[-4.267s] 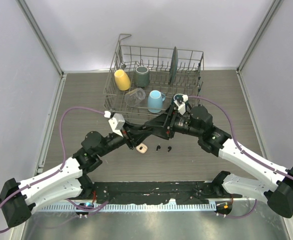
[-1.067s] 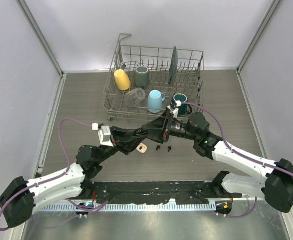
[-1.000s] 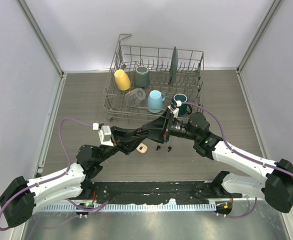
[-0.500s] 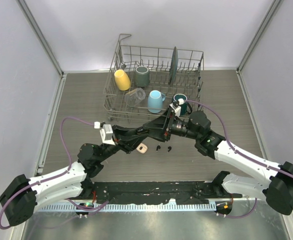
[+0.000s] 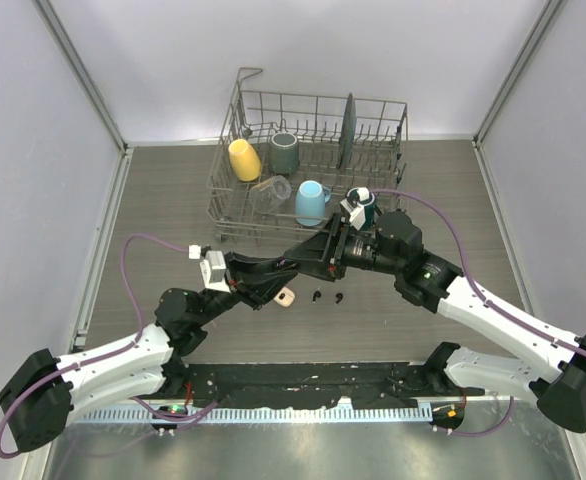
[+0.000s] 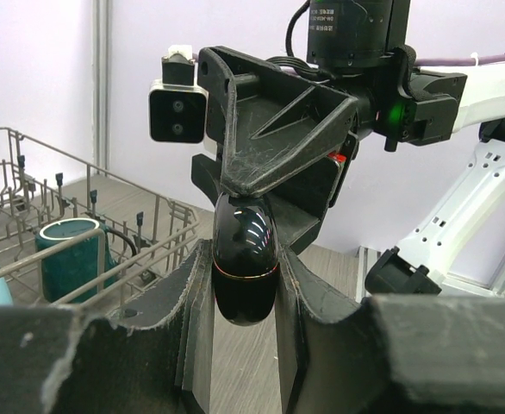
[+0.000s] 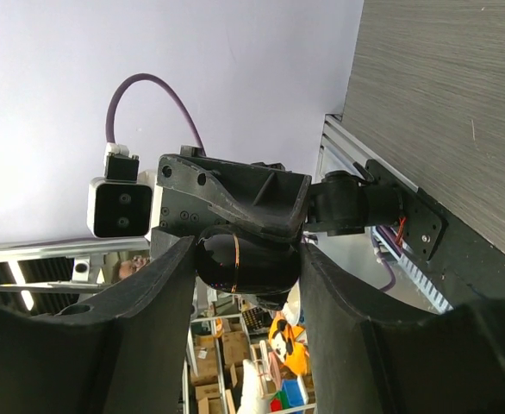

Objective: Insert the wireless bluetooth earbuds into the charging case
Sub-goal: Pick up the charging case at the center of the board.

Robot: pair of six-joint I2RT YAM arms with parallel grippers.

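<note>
- We held the charging case point(image 6: 245, 254) above the middle of the bench point(image 5: 173, 200), with the left hand point(image 6: 245, 289) and right hand point(image 7: 246, 254) both clamped on it, likely to steady or open it
- The black earbuds point(image 5: 317, 296) lay loose below, toward the near edge, not yet inserted

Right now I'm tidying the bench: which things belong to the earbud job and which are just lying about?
Job: charging case, in left fingers and right fingers; black earbuds.
Lying about: dish rack, yellow cup, grey mug, blue mug, teal mug, plate, glass.
</note>
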